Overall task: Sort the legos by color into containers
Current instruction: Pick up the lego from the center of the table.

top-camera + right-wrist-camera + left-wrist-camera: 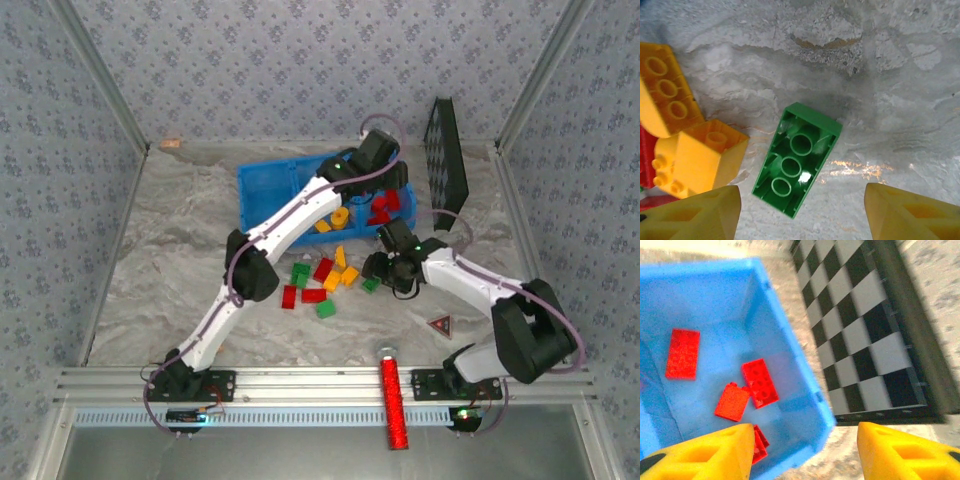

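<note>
My left gripper (805,452) hangs open over the right-hand compartment of the blue tray (800,365), with nothing between its yellow fingers. Several red legos (760,382) lie on that compartment's floor. From above, those red legos (385,207) show beside the left wrist, and a yellow lego (340,217) lies in the middle compartment. My right gripper (800,215) is open just above the table, its fingers either side of an upside-down green lego (797,157). Two yellow legos (700,157) sit close to its left finger. Several loose red, green and yellow legos (320,275) lie in front of the tray.
A black board (445,160) leans against the back right wall, close to the tray's right end; its checkered face (865,325) shows in the left wrist view. A red glittery cylinder (393,400) lies on the front rail. A small tan block (170,145) sits at the back left.
</note>
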Tool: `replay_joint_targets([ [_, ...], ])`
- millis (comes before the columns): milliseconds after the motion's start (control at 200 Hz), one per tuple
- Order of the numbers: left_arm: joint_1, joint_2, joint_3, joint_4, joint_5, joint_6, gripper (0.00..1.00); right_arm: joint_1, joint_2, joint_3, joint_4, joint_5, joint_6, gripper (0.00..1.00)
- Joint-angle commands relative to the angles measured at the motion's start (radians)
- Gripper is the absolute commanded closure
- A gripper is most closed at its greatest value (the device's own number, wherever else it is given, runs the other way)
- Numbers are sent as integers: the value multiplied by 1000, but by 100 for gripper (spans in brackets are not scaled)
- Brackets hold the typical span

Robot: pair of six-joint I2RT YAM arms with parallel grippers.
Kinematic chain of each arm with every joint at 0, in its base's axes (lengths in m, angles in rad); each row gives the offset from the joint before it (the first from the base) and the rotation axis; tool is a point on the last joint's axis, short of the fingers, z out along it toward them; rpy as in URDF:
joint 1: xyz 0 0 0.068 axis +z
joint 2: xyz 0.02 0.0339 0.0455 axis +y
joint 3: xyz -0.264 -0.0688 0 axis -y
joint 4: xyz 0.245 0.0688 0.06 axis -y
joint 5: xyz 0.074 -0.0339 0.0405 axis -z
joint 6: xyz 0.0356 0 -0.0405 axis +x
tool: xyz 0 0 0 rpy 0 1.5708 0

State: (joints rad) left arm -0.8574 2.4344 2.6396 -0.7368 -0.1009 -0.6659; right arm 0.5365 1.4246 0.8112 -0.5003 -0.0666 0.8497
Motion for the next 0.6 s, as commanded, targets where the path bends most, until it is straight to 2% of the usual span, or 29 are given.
replay_joint_targets([
  [0,3,-120,21,-43,-16,95,41,27,55,43,-17,47,40,33],
  [95,3,-192,-43,-38,-69,145,39,50,108,71,-22,59,43,33],
  [230,10,-319,-191,-6,-139,200,38,75,177,105,-20,68,52,41],
  [445,53,-604,-601,138,-214,219,36,99,244,139,-40,87,54,57],
  [595,107,-806,-878,123,-237,178,35,116,249,131,-60,99,54,66],
])
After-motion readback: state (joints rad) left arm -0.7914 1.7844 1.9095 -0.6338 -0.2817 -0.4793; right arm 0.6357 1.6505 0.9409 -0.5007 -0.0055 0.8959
